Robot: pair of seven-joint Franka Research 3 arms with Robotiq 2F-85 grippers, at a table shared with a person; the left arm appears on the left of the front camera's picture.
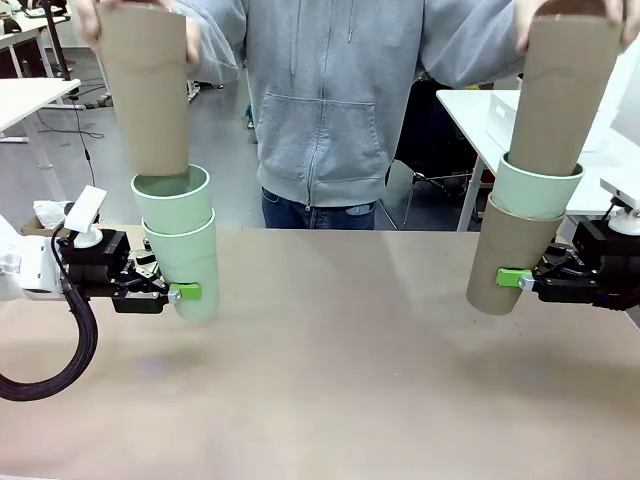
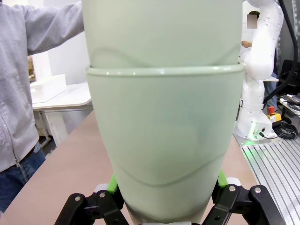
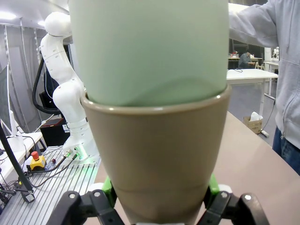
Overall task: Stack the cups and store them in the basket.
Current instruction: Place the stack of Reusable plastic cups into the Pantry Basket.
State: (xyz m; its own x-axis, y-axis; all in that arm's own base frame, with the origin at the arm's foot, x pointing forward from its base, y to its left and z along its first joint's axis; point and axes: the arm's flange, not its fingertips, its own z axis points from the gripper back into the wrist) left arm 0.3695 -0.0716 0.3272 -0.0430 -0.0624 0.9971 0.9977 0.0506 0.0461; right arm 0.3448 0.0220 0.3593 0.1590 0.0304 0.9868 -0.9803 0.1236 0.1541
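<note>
Cups stand in two stacks, one over each end of the bench [image 1: 340, 360]. Over the bench's left end, my left hand [image 1: 185, 292] is clenched around the lower mint cup [image 1: 190, 265], green pads pressed to its sides near the base. The upper mint cup [image 1: 172, 200] is nested upright inside it. A blurred left taupe cup [image 1: 148, 90] hangs above them, its base just at the upper mint cup's mouth, gripped at the top by the person [image 1: 330, 100] at the bench's far edge.

Over the bench's right end, my right hand [image 1: 513, 278] is clamped on the bottom taupe cup [image 1: 510, 255]. A middle mint cup [image 1: 535, 190] sits in it, and the top taupe cup [image 1: 565, 90] hangs with its base just at that one's mouth, leaning slightly, with the person's fingers on its rim.
</note>
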